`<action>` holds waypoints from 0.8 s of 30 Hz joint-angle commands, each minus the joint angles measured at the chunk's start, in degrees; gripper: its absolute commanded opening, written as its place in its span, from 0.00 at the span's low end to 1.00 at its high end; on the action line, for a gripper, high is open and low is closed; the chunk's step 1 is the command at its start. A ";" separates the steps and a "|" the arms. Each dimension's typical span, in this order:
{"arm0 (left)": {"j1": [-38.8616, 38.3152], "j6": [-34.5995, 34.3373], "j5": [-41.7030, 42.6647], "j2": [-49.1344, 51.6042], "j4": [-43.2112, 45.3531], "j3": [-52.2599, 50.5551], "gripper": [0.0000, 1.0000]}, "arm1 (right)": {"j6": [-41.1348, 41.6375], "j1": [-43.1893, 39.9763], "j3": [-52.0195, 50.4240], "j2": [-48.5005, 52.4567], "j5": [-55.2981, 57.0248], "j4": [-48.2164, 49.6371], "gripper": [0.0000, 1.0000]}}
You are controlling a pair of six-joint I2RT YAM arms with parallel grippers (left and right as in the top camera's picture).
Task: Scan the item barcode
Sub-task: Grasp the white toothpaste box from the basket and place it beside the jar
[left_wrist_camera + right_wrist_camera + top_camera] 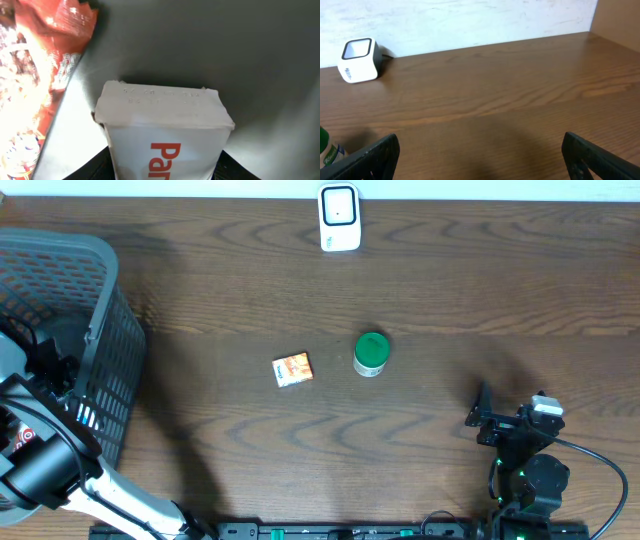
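LEFT: I see left gripper down in the basket, jaws pinching the white pouch by both sides | RIGHT: right gripper spread wide over table

Overhead down — left wrist perhaps inside basket

A shop-checkout mock-up is showing: barcode scanner sitting top centre on the desk, grey basket standing left.
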 commanded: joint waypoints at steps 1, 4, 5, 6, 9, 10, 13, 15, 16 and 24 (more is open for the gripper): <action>0.13 -1.79 -1.25 1.62 -2.56 4.04 0.50 | 0.70 0.28 -0.07 -0.24 -0.07 -0.22 0.99; 0.13 -2.89 -0.74 1.01 -7.13 10.64 0.49 | 0.68 0.28 -0.07 -0.24 -0.07 -0.22 0.99; 0.13 -2.89 0.31 0.59 -8.72 13.14 0.49 | 0.70 0.28 -0.07 -0.24 -0.04 -0.22 0.99; 0.13 -2.89 1.11 0.35 -9.73 14.82 0.49 | 0.70 0.28 -0.07 -0.24 -0.07 -0.22 0.99; 0.13 -2.89 7.32 -1.95 -13.62 23.19 0.49 | 0.70 0.28 -0.07 -0.24 -0.04 -0.22 0.99; 0.13 -2.86 10.91 -3.34 -14.43 26.08 0.49 | 0.70 0.28 -0.07 -0.24 -0.07 -0.22 0.99; 0.13 -2.86 18.45 -7.26 -14.64 29.97 0.50 | 0.68 0.28 -0.07 -0.24 -0.04 -0.22 0.99; 0.13 -2.91 22.95 -10.38 -14.05 31.47 0.50 | 0.70 0.28 -0.07 -0.24 -0.07 -0.22 0.99; 0.13 -3.39 26.01 -12.90 -13.00 31.65 0.50 | 0.68 0.28 -0.07 -0.24 -0.07 -0.22 0.99; -0.74 -16.26 44.81 -24.00 -9.68 31.63 0.50 | 0.70 0.28 -0.07 -0.24 -0.04 -0.22 0.99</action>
